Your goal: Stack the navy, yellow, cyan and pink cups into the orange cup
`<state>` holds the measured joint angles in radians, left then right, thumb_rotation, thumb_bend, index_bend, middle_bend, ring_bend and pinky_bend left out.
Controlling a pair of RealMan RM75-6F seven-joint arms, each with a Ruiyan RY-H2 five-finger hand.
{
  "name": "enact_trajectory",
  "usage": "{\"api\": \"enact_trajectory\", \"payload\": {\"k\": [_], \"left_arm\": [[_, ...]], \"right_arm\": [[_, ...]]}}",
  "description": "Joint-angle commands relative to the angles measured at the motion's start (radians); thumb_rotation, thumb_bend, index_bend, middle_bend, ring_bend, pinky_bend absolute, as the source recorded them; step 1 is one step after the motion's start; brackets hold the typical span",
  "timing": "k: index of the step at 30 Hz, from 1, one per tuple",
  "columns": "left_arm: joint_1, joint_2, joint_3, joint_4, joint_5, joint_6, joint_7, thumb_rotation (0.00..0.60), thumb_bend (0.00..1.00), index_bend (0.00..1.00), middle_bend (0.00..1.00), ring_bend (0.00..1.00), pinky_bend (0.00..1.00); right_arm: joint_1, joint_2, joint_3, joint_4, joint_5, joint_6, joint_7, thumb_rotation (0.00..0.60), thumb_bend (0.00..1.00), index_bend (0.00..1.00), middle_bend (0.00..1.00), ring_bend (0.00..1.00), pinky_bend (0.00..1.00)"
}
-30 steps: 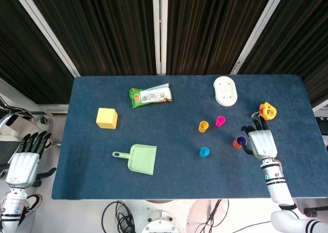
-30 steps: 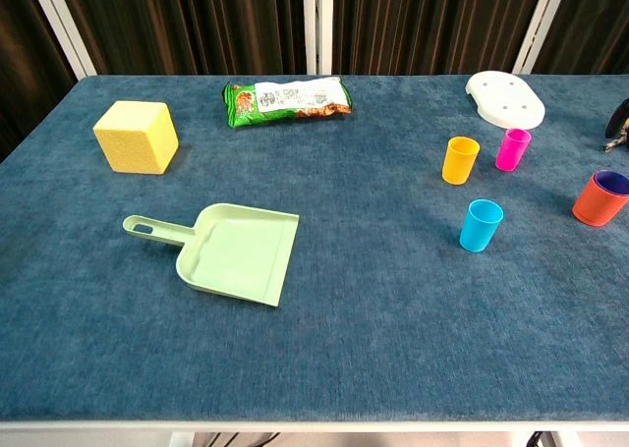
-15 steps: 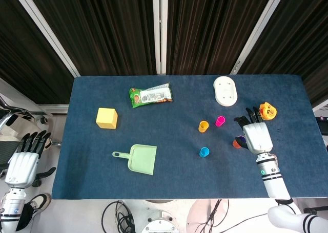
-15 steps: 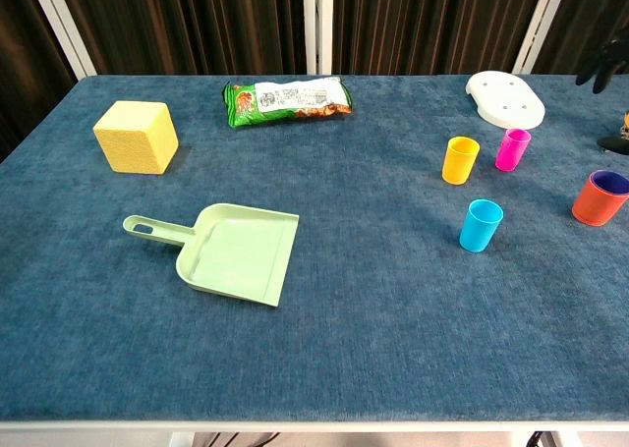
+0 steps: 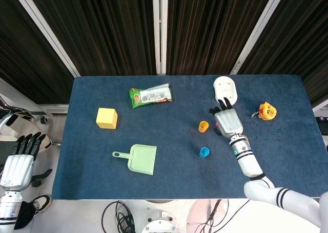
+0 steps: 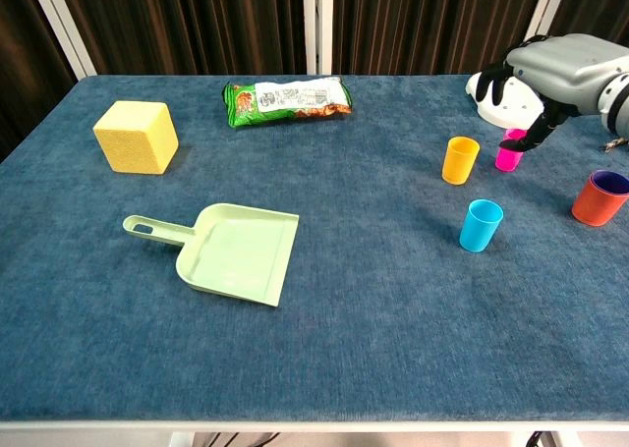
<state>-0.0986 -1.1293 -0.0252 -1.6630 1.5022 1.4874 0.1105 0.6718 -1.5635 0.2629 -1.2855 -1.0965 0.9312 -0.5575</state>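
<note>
1. Once clear of the orange cup (image 6: 598,203), swung inward across the table (image 6: 344,349). Right hand (image 6: 555,69) now poised over the pink cup (image 6: 509,150); a second ago, hung beside the orange one.
2. Fingers (image 6: 536,133) arched and apart, dark tips dipping just beside the pink rim. Holding nothing so far as can be seen, with the pink cup upright on the cloth. Touching or just short: cannot tell.
3. Navy cup (image 6: 613,182) already nested in the orange one, only a dark rim showing. One in, three to go, by the look of it.
4. Reads as the reach for pink. Yellow cup (image 6: 460,160) just beside it and cyan cup (image 6: 481,225) nearer the front edge, both upright and apart from the hand.
5. Left hand (image 5: 18,161) parked off the table's left side, fingers straight, empty, barely shifted.
6. On materials: small, smooth plastic tumblers, slightly tapered, mouths up. Should slide into one another easily, and probably light enough to tip at a careless nudge. Napped blue cloth underneath, likely giving the bases some grip.
</note>
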Motion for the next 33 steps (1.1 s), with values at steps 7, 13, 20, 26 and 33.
{"api": "enact_trajectory", "payload": {"k": [7,13,20,26,33], "left_arm": [[0.006,0.010,-0.001,0.002,-0.004,0.002,-0.010,0.600,0.04,0.08,0.03,0.00,0.02],[0.006,0.007,-0.003,0.007,-0.005,-0.001,-0.013,0.600,0.04,0.08,0.03,0.00,0.02],[0.007,0.009,-0.004,0.010,-0.008,-0.002,-0.020,0.600,0.04,0.08,0.03,0.00,0.02],[0.008,0.010,-0.006,0.013,-0.008,-0.001,-0.025,0.600,0.04,0.08,0.03,0.00,0.02],[0.010,0.013,-0.005,0.013,-0.006,0.001,-0.031,0.600,0.04,0.08,0.03,0.00,0.02]], "right_arm": [[0.061,-0.067,-0.019,0.068,0.055,-0.043,-0.030,0.600,0.15,0.29,0.31,0.07,0.00],[0.072,-0.077,-0.032,0.075,0.050,-0.040,-0.011,0.600,0.15,0.31,0.34,0.07,0.00],[0.088,-0.089,-0.048,0.085,0.067,-0.058,-0.014,0.600,0.18,0.36,0.38,0.08,0.00],[0.095,-0.102,-0.058,0.096,0.075,-0.048,-0.021,0.600,0.23,0.47,0.45,0.13,0.00],[0.094,-0.093,-0.059,0.086,0.082,-0.024,-0.028,0.600,0.24,0.53,0.51,0.17,0.00]]}}
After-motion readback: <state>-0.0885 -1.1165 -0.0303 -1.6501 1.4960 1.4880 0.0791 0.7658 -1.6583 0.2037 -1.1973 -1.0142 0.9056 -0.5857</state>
